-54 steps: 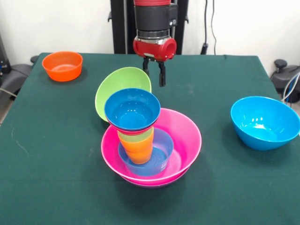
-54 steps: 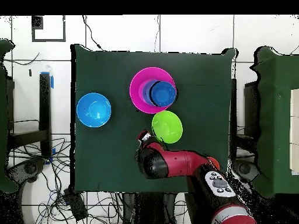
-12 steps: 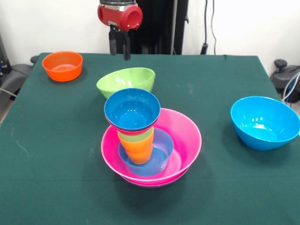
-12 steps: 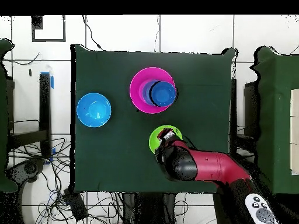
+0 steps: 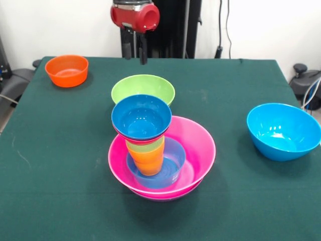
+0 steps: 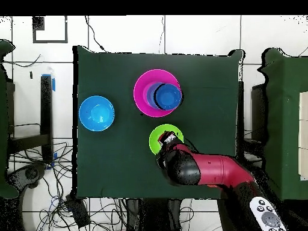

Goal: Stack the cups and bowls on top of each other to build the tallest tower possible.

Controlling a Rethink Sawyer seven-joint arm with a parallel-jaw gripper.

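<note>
Overhead, the red and black arm's gripper (image 5: 134, 51) hangs raised with its two dark fingers a narrow gap apart and nothing between them; below the jaws and a little toward the camera in the front view, the glossy lime-green plastic bowl (image 5: 143, 89) sits upright on the dark green table (image 5: 60, 145); beyond that bowl from the jaws stands the tower (image 5: 161, 155), a wide pink bowl (image 5: 198, 150) over a purple one whose rim just shows, with a small light-blue bowl (image 5: 173, 163) inside, an orange ribbed tumbler (image 5: 149, 159), a light green tumbler (image 5: 146, 146), a red rim and a dark-blue bowl (image 5: 141, 117) on top; the small orange bowl (image 5: 66, 70) rests well off to one side of the jaws, the large sky-blue bowl (image 5: 283, 130) far off to the other.
</note>
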